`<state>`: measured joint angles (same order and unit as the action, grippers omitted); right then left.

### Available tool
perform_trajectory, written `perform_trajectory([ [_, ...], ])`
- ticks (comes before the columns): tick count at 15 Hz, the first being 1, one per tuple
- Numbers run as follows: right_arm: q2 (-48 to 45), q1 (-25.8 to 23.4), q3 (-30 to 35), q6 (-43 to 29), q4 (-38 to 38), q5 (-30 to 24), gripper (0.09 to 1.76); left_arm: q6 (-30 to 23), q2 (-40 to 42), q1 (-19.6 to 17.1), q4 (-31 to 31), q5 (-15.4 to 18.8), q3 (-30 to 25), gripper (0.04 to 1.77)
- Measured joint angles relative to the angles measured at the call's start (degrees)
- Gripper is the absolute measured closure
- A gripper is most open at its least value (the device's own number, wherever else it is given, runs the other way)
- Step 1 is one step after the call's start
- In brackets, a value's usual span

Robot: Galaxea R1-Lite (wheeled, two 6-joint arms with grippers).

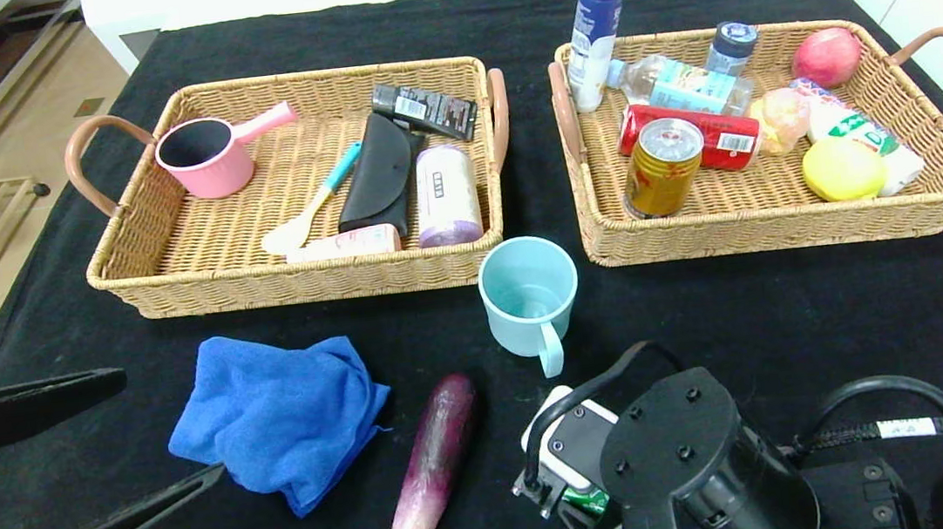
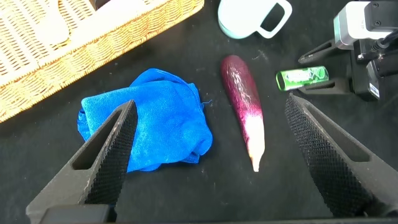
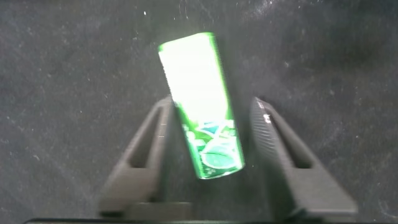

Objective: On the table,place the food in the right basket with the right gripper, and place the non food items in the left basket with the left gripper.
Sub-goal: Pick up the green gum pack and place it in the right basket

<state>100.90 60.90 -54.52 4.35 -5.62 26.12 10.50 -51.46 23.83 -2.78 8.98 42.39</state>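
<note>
1. I'm working the right gripper [image 3: 211,149] at the near right of the table [image 1: 794,327], straddling a small green pack [image 3: 200,102] lying flat on the cloth, right of the eggplant [image 1: 433,470].
2. The pack looks like food (gum or candy, my guess), so it should be going to the right basket [image 1: 783,223], far right.
3. Right jaws are spread, one finger on each side of the pack, neither clearly touching it; nothing gripped yet.
4. The pack is sitting skewed between the fingers, tilted toward one side. I'd be squaring the wrist to its long edges first, then coming low so the pads catch the sides, not the top.
5. Closing slowly: it's thin and glossy, so it's likely to slide or pop out.
6. Lifting high enough to clear the mug [image 1: 527,294] and the basket rim.
7. The left gripper [image 2: 205,162] is hovering at the near left over the blue cloth [image 2: 149,127], jaws wide and holding nothing.
8. Cloth and mug remain for the left basket [image 1: 298,278]; the eggplant remains for the right.
</note>
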Motion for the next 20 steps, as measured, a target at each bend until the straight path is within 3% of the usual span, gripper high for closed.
perform_trajectory([
  [1, 0.0, 0.0, 0.0, 0.0, 0.0, 0.0, 1.07, 0.0, 0.0, 0.0, 0.0, 0.0, 0.0, 0.09],
  [2, 0.0, 0.0, 0.0, 0.0, 0.0, 0.0, 1.28, 0.0, 0.0, 0.0, 0.0, 0.0, 0.0, 0.09],
  [20, -2.6, -0.1, 0.0, 0.0, 0.5, -0.1, 1.28, 0.1, -0.1, 0.1, -0.1, 0.0, -0.2, 0.09],
])
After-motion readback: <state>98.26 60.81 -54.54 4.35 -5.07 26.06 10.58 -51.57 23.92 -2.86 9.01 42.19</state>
